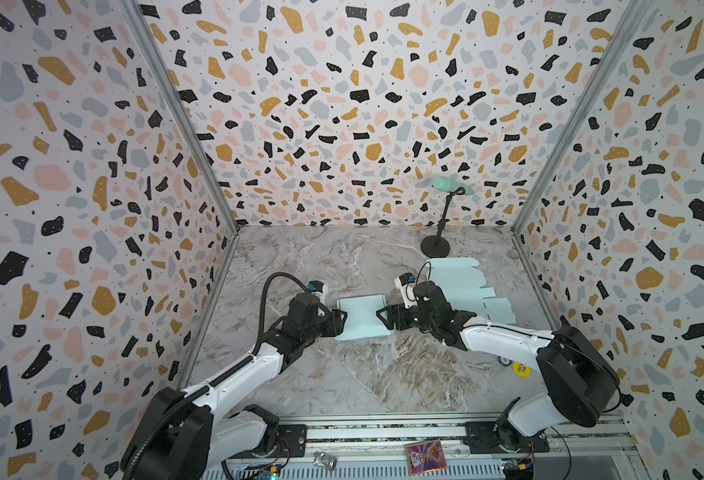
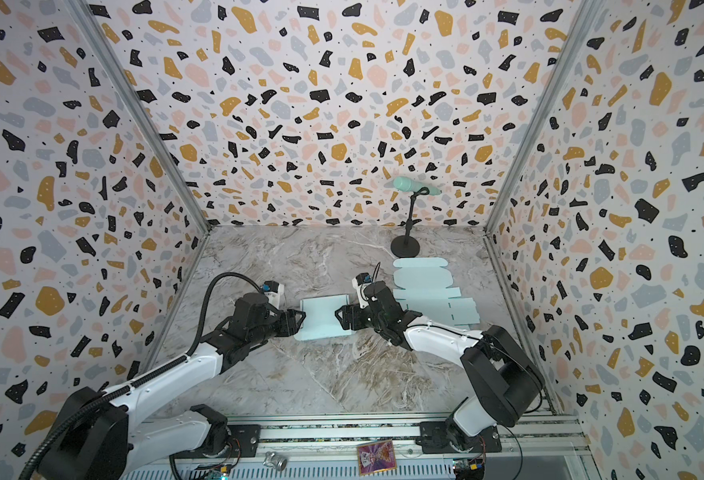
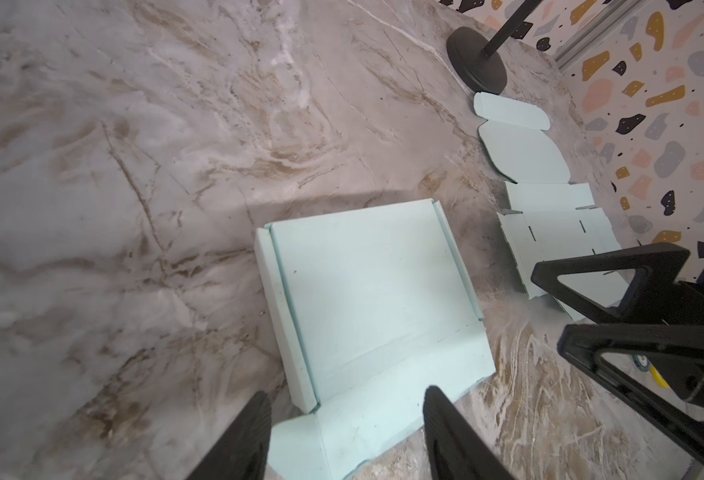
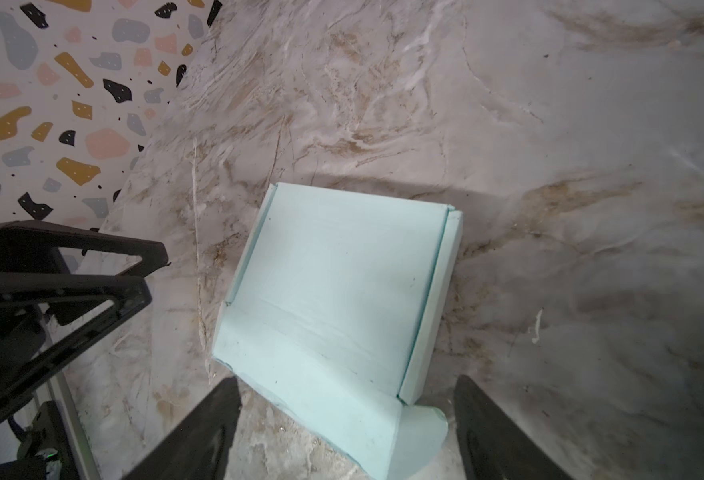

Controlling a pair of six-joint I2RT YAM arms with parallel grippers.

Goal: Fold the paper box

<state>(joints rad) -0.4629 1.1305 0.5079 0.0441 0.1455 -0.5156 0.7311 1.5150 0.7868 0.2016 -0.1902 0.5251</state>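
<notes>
The paper box (image 1: 361,318) (image 2: 324,318) is pale mint and partly folded. It lies flat in the middle of the marble table, with low side walls raised and a front flap spread out. My left gripper (image 1: 339,322) (image 2: 301,322) is at its left edge. In the left wrist view the left gripper (image 3: 346,392) stands open, fingers astride the box (image 3: 366,291) flap, not pinching it. My right gripper (image 1: 383,318) (image 2: 342,318) is at the box's right edge. The right wrist view shows the right gripper (image 4: 347,381) open wide over a corner of the box (image 4: 342,282).
An unfolded mint box blank (image 1: 466,286) (image 2: 429,291) (image 3: 549,232) lies flat at the back right, behind the right arm. A black stand (image 1: 435,245) (image 2: 405,248) (image 3: 477,58) with a mint object on top is behind it. Patterned walls enclose three sides.
</notes>
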